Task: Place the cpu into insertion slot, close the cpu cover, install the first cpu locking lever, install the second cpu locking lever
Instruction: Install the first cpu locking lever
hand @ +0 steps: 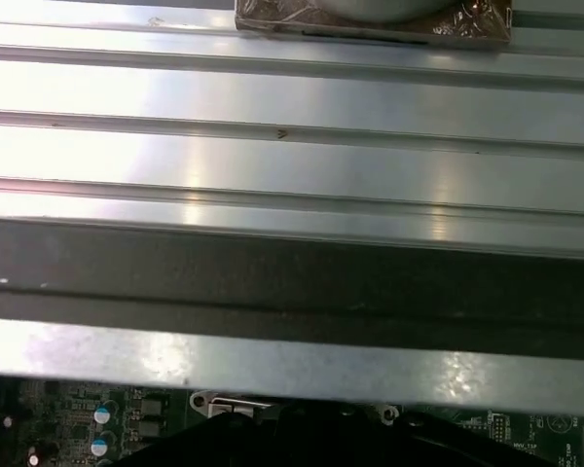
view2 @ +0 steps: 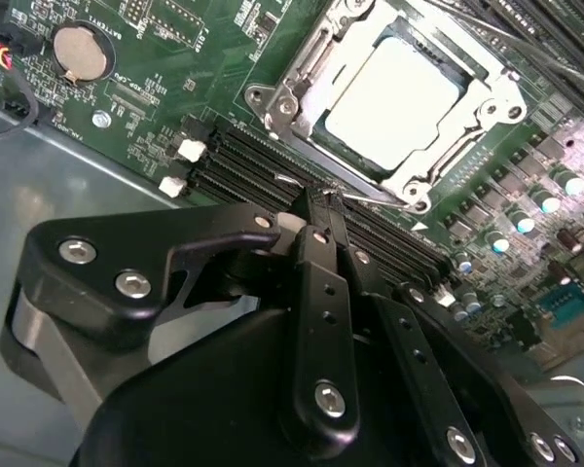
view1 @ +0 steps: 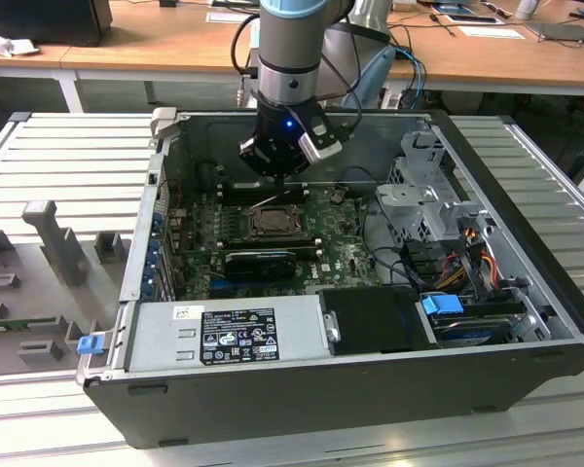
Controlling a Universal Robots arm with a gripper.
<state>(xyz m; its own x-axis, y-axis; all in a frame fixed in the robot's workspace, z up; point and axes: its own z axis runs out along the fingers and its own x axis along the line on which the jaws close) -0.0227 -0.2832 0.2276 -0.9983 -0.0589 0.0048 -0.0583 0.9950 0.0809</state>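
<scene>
Silvery-beige cpu [view2: 394, 92] seated in the insertion slot [view2: 302, 58], cpu cover [view2: 467, 136] lying closed around it, black hand [view2: 316, 199] with fingers pinched narrow just beside the socket's edge, above the green circuit board [view2: 175, 58].

My arm [view1: 290, 58] hung vertical, wrist straight down. My gripper [view2: 316, 209] pointed downward, its jaws pressed together with nothing between.

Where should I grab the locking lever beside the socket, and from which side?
Probably its free end, from above. The locking lever is a thin wire rod slanting up from the socket's corner with its free end raised, so only a top approach looks open. The end effector hovers there.
</scene>
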